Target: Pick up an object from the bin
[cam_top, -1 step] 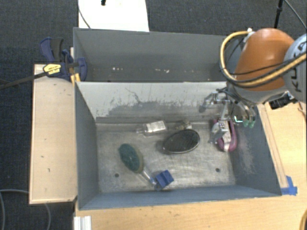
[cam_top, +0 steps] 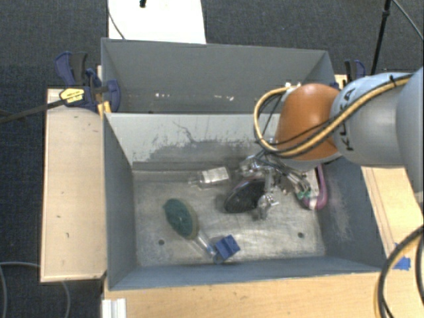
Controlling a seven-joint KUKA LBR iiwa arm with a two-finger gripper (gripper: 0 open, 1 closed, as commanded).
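Going left to right in the bin (cam_top: pixel 121 204): first there's a dark green oval brush (cam_top: pixel 179 216) lying flat on the floor, with a clear handle running off toward a small blue block (cam_top: pixel 227 246) near the front wall. Further back, close to the rear wall, sits a little silvery piece (cam_top: pixel 214 175). The brush and the block are well apart from the action.

The interesting bit is right of centre, where a dark rounded lump (cam_top: pixel 238 198), black and a bit glossy, lies on the floor. The gripper (cam_top: pixel 264 200) is right at its right-hand end, touching or as good as. Honestly I can't tell if it's clamped on the lump or released, because the wrist hardware blocks that spot.

My guess is the lump is light and fairly stiff, but the smooth curved skin looks slippery. I'd take it across the narrow width near the middle, not by the tapered end, or it could squirt out.

Just past the gripper, a purple-pink thing (cam_top: pixel 320 192) lies against the right wall.
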